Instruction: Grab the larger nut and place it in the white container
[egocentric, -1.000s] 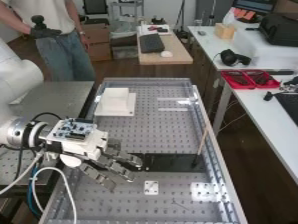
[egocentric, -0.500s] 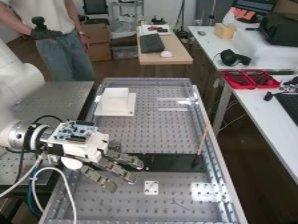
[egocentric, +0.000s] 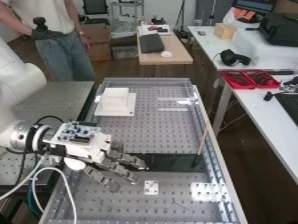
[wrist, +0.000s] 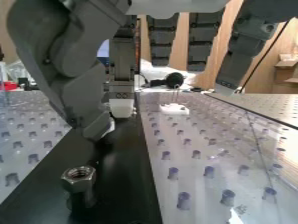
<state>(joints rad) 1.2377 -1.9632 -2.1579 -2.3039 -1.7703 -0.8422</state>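
High view: robot hand (egocentric: 122, 171) open, fingers loosely extended, empty. Wrist view: nut (wrist: 78, 175) near its fingertips, on black strip (wrist: 128, 172).

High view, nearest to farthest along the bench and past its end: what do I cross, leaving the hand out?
Small white plate → black strip across the bench → white block-shaped piece on its flat base → wooden-topped table beyond the bench.
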